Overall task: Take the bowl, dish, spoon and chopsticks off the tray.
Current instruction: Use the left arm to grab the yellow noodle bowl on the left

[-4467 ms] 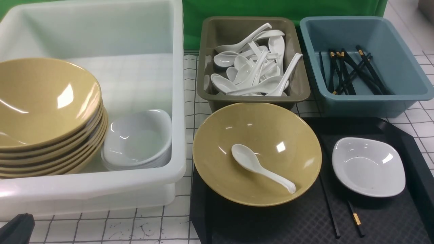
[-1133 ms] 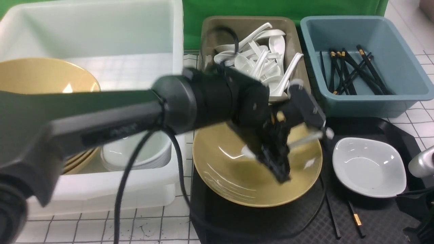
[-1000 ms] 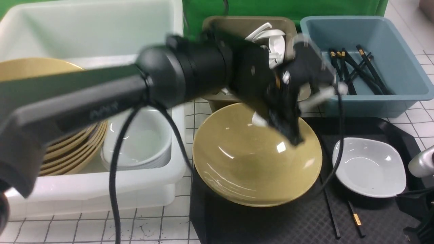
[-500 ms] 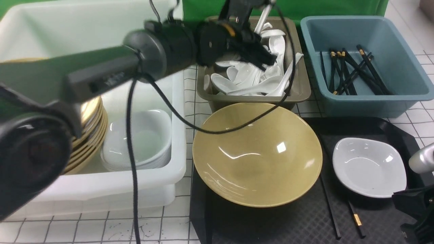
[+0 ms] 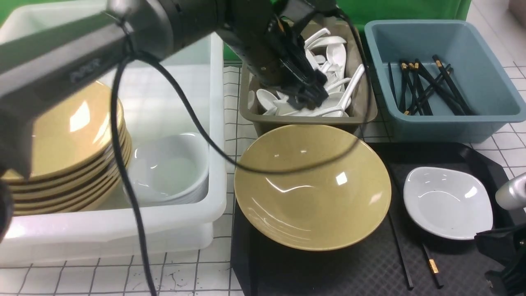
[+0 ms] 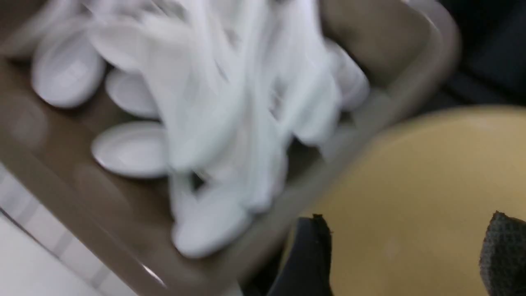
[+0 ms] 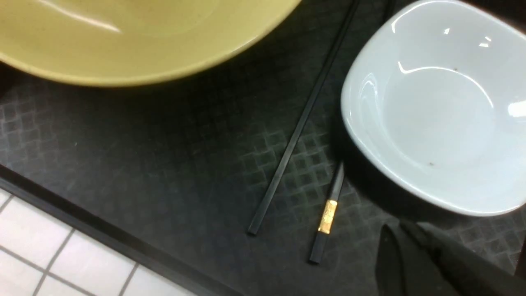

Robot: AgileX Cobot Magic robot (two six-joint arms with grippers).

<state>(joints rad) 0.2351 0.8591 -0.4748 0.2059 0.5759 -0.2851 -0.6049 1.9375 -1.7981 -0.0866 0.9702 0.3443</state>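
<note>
Two black chopsticks (image 7: 287, 154) lie on the diamond-textured floor of the black tray (image 5: 337, 273), one in the gap between bowl and dish, the other, gold-banded near its end, partly hidden by the dish. The wide yellow bowl (image 5: 312, 205) sits upright on the tray's left part, and the small white dish (image 5: 448, 203) on its right part. Just beyond the bowl stands an olive-brown tub (image 5: 361, 94) heaped with white soup spoons (image 5: 351, 88); which of them is the task's spoon I cannot tell. The left gripper (image 6: 407, 218) is over that tub's near side, jaws spread, nothing between them. The right gripper (image 7: 398, 228) is closed and empty above the tray, near the dish.

Beside the olive tub, to the right, a blue tub (image 5: 460, 121) holds more black chopsticks (image 5: 452, 88), several with gold bands. Left of the tray, a large white bin (image 5: 164, 218) contains a leaning stack of yellow bowls (image 5: 70, 139) and, next to it, stacked white dishes (image 5: 168, 168). The left arm (image 5: 176, 24) reaches across the bin, its dark cable (image 5: 123, 164) looping in front of the bowl. Everything rests on a white surface (image 5: 189, 269) ruled with dark grid lines, slightly stained near the bin. Bright green material (image 5: 411, 9) rises behind the tubs.
</note>
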